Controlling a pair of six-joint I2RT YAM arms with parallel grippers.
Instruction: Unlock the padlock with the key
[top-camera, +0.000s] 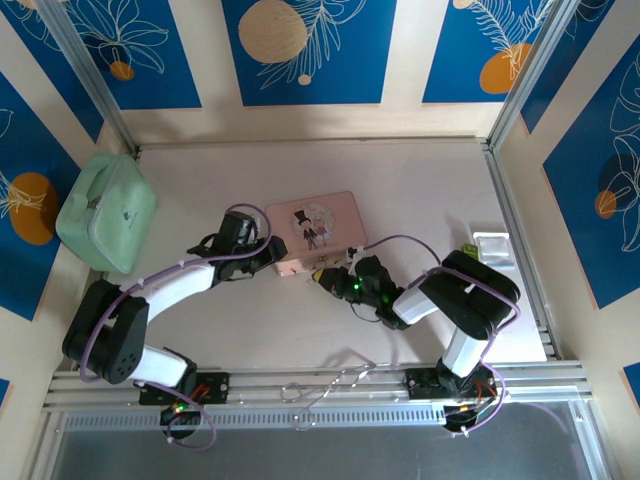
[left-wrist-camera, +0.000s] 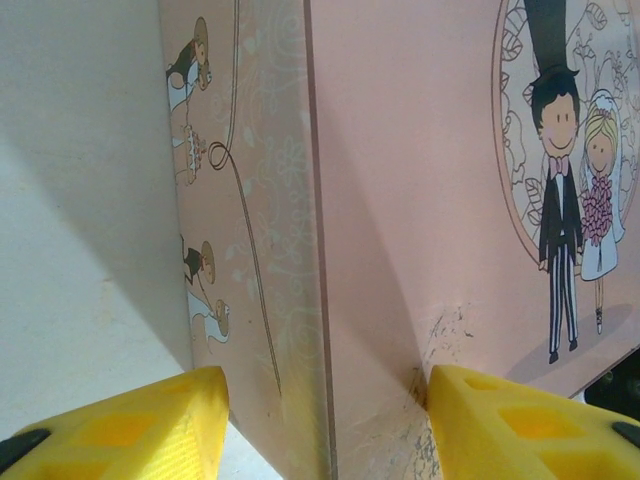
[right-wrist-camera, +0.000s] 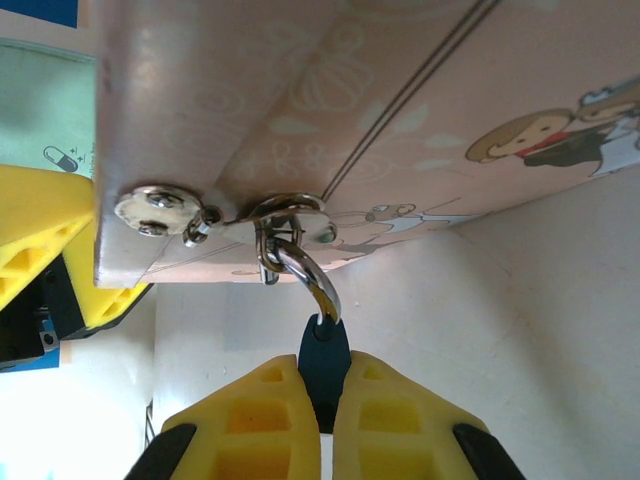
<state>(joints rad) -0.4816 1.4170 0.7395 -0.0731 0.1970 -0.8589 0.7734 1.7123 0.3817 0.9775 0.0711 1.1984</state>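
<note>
Top view, left to right. A mint-green case (top-camera: 105, 212) lies at the left edge of the bench (top-camera: 420, 180). The left gripper (top-camera: 264, 256) meets the left end of the pink tin (top-camera: 318, 222), which lies near the bench centre.

In the left wrist view its yellow fingers (left-wrist-camera: 150, 425) are spread wide. One sits at the tin's illustrated side wall and the other on the lid, with the tin's corner edge between them. Both appear to touch the tin.

The padlock (top-camera: 327, 272) hangs at the tin's near edge, just beside the right gripper (top-camera: 340, 281). In the right wrist view the padlock's dark teal body (right-wrist-camera: 325, 350) is pinched between the right fingers (right-wrist-camera: 250, 420), which are closed on it with almost no gap. Its silver shackle (right-wrist-camera: 310, 280) curves up through the ring of the tin's metal clasp (right-wrist-camera: 290, 212). At the far left of that view, a left finger (right-wrist-camera: 35, 225) rests against the tin's end.

A small pale packet (top-camera: 491, 247) lies near the bench's right edge, well apart from the tin.
</note>
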